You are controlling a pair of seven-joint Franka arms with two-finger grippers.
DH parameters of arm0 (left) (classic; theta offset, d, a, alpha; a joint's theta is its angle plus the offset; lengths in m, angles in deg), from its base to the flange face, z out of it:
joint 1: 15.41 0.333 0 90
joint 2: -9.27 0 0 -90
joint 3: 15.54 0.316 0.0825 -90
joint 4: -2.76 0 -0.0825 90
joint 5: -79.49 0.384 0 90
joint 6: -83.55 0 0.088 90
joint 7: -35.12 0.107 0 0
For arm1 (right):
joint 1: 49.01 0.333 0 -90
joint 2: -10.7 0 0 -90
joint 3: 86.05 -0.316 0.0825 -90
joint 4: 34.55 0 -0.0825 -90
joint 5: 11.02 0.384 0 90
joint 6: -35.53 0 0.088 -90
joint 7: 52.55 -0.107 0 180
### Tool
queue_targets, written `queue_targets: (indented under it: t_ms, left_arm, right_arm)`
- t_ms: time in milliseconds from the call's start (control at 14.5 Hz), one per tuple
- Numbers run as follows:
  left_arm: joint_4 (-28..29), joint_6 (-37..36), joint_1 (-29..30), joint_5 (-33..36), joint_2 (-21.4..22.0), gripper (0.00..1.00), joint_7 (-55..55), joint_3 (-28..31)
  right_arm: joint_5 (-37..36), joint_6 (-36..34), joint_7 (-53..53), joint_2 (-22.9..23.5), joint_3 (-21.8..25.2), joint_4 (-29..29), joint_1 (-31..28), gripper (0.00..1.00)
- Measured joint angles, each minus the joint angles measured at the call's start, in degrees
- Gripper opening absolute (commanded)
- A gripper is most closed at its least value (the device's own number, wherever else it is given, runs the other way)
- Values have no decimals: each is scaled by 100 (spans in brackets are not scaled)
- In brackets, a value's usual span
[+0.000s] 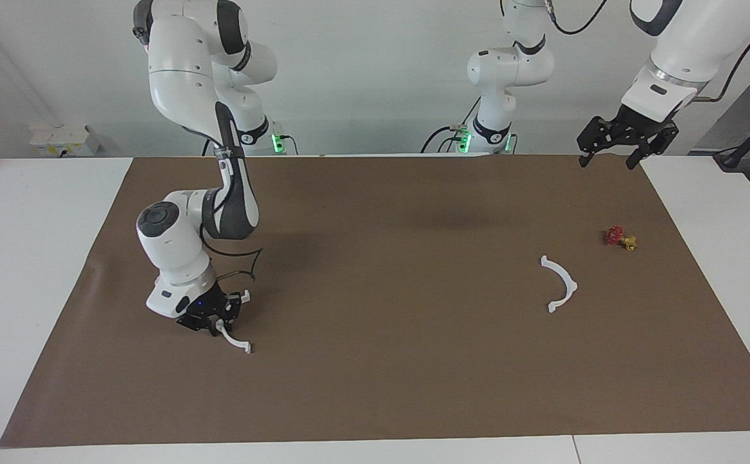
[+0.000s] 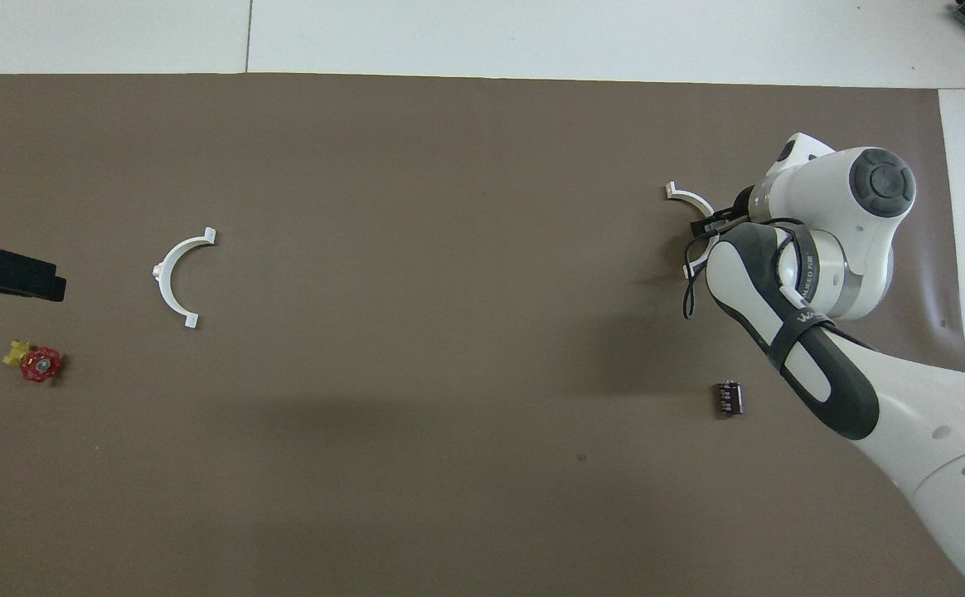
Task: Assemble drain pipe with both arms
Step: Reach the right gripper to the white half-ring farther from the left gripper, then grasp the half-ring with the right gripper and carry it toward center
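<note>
The drain pipe lies in two white half-rings. One half-ring (image 1: 563, 283) (image 2: 174, 278) lies flat on the brown mat toward the left arm's end. My right gripper (image 1: 218, 326) (image 2: 708, 236) is down at the mat toward the right arm's end, its fingers closed around the middle of the other half-ring (image 1: 238, 341) (image 2: 688, 196), whose tabbed ends stick out to either side. My left gripper (image 1: 612, 154) (image 2: 3, 274) hangs open and empty high over the mat, above the valve's area, and waits.
A small red-and-yellow valve (image 1: 620, 238) (image 2: 36, 363) sits on the mat (image 1: 388, 270) nearer to the robots than the free half-ring. A small dark block (image 2: 729, 398) lies beside the right arm. White table borders the mat.
</note>
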State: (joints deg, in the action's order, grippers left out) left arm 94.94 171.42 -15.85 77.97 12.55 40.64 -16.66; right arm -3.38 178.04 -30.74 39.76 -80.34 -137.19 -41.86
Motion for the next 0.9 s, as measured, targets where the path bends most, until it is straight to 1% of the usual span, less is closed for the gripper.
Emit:
queue_targets:
  t_ms: [207, 276, 345, 483, 621, 690, 759, 897]
  left_arm:
    - [2, 2, 0, 0, 0, 100, 0, 5]
    - [3, 3, 0, 0, 0, 100, 0, 6]
    - [3, 3, 0, 0, 0, 100, -1, 6]
    - [4, 4, 1, 0, 0, 100, -2, 10]
    - [41, 30, 2, 0, 4, 100, -2, 13]
    - [99, 103, 4, 0, 15, 100, -2, 14]
    - [193, 211, 5, 0, 39, 100, -3, 17]
    - [400, 424, 8, 0, 90, 100, -4, 21]
  right_arm:
    - [0, -18, 5, 0, 4, 43, -4, 0]
    - [0, -124, 11, -10, 0, 115, 2, 0]
    - [0, -354, 13, -50, -5, 226, 19, 0]
    - [0, -935, 14, -286, -15, 420, 132, 0]
    - [0, -1417, -97, -631, -19, 463, 370, 0]
    - [0, -1588, -320, -768, -21, 462, 516, 0]
    - [0, -1675, -617, -850, -24, 457, 686, 0]
    - [-16, -1684, -1299, -873, -28, 433, 1074, 0]
